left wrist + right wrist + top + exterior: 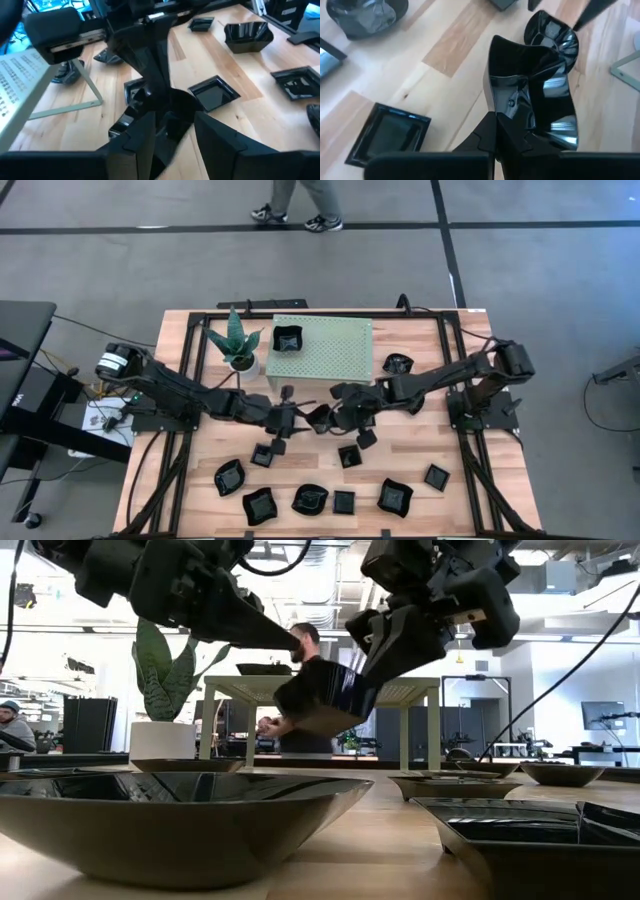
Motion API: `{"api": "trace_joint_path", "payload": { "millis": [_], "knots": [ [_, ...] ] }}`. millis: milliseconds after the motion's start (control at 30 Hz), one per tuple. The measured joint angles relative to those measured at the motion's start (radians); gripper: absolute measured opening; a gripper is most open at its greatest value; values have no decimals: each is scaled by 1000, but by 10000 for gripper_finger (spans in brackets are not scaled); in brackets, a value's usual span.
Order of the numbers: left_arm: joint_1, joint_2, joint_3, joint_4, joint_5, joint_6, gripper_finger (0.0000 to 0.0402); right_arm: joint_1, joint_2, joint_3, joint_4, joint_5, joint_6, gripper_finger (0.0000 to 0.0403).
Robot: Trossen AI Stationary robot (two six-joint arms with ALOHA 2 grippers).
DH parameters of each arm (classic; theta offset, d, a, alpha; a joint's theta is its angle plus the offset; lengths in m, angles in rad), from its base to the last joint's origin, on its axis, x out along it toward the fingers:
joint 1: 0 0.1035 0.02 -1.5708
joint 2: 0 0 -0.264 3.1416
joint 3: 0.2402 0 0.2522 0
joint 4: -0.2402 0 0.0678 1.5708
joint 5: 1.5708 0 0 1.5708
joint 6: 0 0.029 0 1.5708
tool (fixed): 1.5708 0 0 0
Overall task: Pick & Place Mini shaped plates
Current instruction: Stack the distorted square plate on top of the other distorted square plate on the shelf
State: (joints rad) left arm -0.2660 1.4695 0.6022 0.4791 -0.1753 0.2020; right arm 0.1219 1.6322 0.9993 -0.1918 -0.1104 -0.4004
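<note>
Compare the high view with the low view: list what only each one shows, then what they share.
Only the high view: the upper face of the pale green perforated stand's top, and a passer-by's shoes.

Only the low view: a person behind the table.

Both: the potted plant, the stand with one black dish on it, both arms meeting mid-table, the right gripper holding the dish, and the left gripper beside it.
</note>
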Motion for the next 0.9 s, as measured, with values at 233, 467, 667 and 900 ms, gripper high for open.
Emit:
{"api": "trace_joint_path", "payload": {
  "millis": [233,467,667,900],
  "knots": [
    [0,1,0,-10,0,-27,130,-1,-5,0,5,2,-2,1],
    [0,35,0,-21,1,-27,126,8,-39,2,10,2,-2,1],
    [0,24,0,-19,1,-27,126,8,-50,2,9,3,-1,1],
    [-1,24,0,-23,56,-27,114,8,-50,2,17,3,-5,1]
  ]
}}
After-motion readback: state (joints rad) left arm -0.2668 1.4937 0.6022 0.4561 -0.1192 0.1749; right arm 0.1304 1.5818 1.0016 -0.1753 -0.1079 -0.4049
